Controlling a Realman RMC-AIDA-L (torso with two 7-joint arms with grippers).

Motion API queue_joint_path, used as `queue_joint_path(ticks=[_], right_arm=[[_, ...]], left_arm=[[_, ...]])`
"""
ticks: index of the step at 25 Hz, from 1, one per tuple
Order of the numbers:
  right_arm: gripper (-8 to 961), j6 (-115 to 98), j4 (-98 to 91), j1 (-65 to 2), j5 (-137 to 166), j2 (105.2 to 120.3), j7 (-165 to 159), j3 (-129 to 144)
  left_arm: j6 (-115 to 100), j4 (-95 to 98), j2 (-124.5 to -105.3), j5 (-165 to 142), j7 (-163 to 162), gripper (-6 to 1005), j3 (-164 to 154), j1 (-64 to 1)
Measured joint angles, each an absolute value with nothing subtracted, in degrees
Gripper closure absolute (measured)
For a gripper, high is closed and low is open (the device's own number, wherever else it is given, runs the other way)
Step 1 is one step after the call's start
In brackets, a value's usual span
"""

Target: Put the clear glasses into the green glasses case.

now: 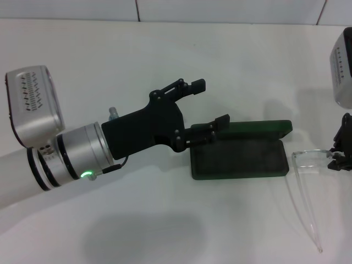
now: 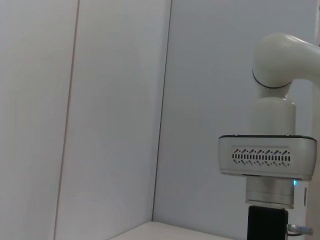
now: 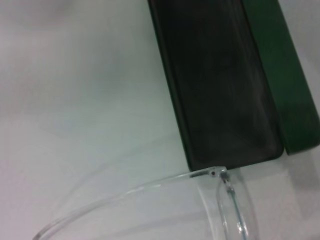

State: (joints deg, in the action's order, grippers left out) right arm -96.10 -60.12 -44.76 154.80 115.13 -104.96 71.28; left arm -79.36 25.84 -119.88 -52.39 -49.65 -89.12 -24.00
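The green glasses case (image 1: 240, 157) lies open in the middle of the table, its dark lined tray (image 3: 220, 85) facing up and its lid (image 1: 258, 129) folded back on the far side. My left gripper (image 1: 208, 104) is open at the case's left end, its lower finger (image 1: 219, 122) over the lid's edge. The clear glasses (image 1: 307, 160) are just to the right of the case, one long arm (image 1: 311, 225) pointing toward me. My right gripper (image 1: 336, 155) at the right edge is shut on their lens end. In the right wrist view the glasses (image 3: 212, 174) sit beside the tray's corner.
The white table (image 1: 165, 231) runs to a white wall at the back. The left wrist view shows only the wall and my right arm's wrist (image 2: 267, 157).
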Motion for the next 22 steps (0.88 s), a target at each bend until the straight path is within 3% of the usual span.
queue_joint_path(ticks=[22], right_arm=[[843,-96.09,-60.88,-44.21,155.07,114.79,-105.54,70.46]], left_arm=[[-80.05,25.84,-119.85,-52.29,-49.73,112,-89.12,-23.30]])
